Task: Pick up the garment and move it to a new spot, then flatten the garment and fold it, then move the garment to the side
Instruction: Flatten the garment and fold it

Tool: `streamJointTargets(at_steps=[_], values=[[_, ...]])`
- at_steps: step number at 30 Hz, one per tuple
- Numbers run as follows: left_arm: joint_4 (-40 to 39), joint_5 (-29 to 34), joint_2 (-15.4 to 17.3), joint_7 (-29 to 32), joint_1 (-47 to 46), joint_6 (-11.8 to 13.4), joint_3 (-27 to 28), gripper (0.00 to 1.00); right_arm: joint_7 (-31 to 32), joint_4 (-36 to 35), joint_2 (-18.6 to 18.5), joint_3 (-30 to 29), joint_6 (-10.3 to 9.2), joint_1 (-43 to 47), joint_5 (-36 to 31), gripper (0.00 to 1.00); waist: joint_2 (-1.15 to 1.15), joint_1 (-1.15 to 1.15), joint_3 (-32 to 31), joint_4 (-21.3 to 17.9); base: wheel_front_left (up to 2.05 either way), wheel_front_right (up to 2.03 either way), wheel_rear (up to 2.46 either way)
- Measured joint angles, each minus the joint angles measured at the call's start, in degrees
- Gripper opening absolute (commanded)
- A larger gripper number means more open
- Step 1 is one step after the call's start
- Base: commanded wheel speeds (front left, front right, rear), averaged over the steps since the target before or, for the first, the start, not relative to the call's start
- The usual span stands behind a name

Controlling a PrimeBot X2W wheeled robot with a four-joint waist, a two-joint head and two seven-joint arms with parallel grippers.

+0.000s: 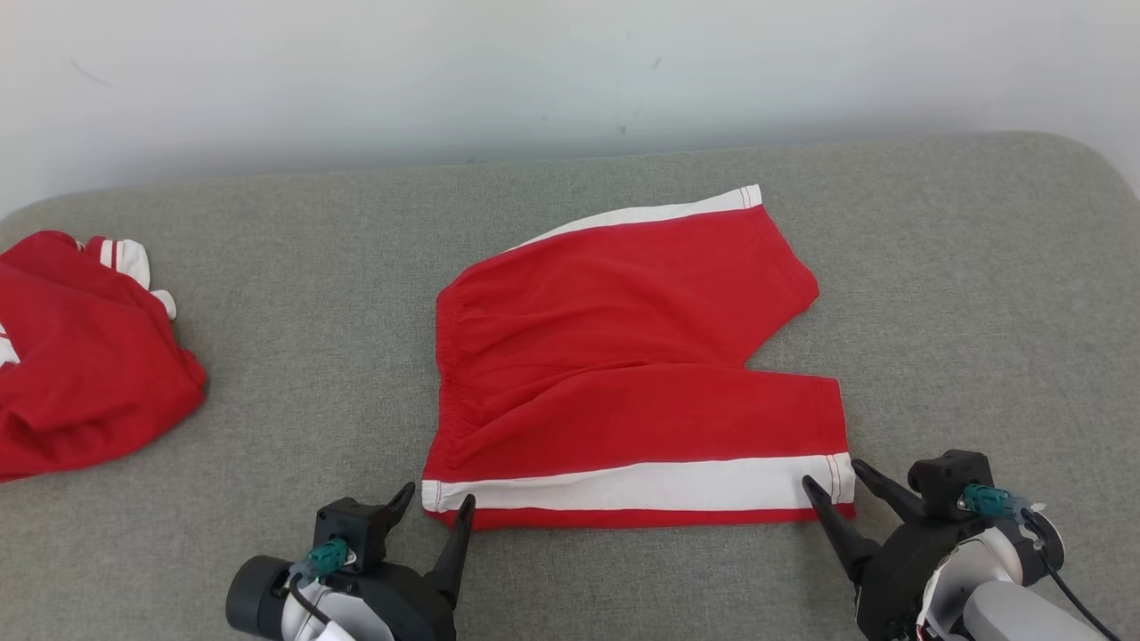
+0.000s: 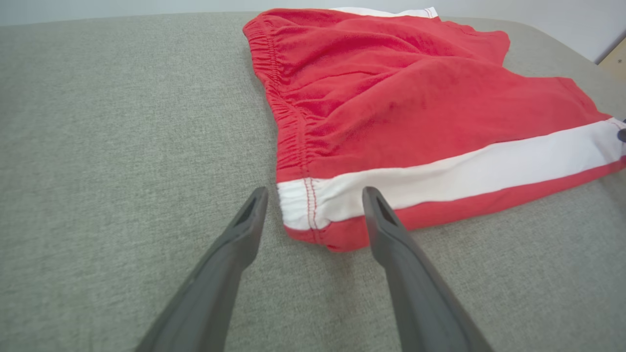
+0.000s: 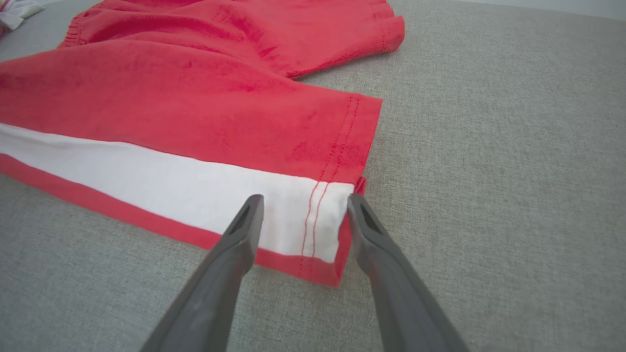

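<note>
Now we note the shorts (image 1: 623,356) flat on the grey cushion (image 1: 267,401), near edge running left-right; left gripper (image 1: 438,495) and right gripper (image 1: 831,472), both spread, straddle its two corners, contact unclear.

red shorts (image 1: 623,356) with white stripes flat at centre of a grey cushion (image 1: 267,356), another red garment (image 1: 80,374) at left edge, left gripper (image 1: 438,496) lower left, jaws apart by the shorts' left corner, right gripper (image 1: 832,472) lower right, jaws apart at the right corner, pale wall (image 1: 534,71) above

Both low: left claw (image 1: 438,495) gapes wide; right claw (image 1: 832,472) parted.
</note>
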Motion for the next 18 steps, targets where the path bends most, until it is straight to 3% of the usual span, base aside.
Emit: streamJointTargets(at_steps=[2,8,16,18], values=[[0.0,0.0,0.0,0.2,0.0,0.0,0.0,1.00,0.3,-0.3,0.0,0.1,-0.26,0.0,-0.1,0.95,0.00,0.00,0.0,0.0,0.00,0.00,0.00],[0.0,0.2,0.0,1.0,0.0,0.4,0.1,1.00,0.9,-1.9,-0.4,0.9,-1.45,0.0,-2.0,0.98,0.00,0.00,-0.2,0.0,0.00,0.00,0.00],[0.2,0.4,-0.5,2.2,0.0,0.5,0.1,1.00,2.8,-2.4,-1.1,1.2,-2.42,0.0,-2.6,0.85,0.00,0.00,-0.5,-0.1,0.00,0.00,0.00],[0.4,0.4,-0.6,2.3,0.0,0.5,0.1,1.00,2.9,-2.8,-1.1,1.2,-2.44,0.1,-2.6,0.73,0.00,0.00,-0.6,0.0,0.00,0.00,0.00]])
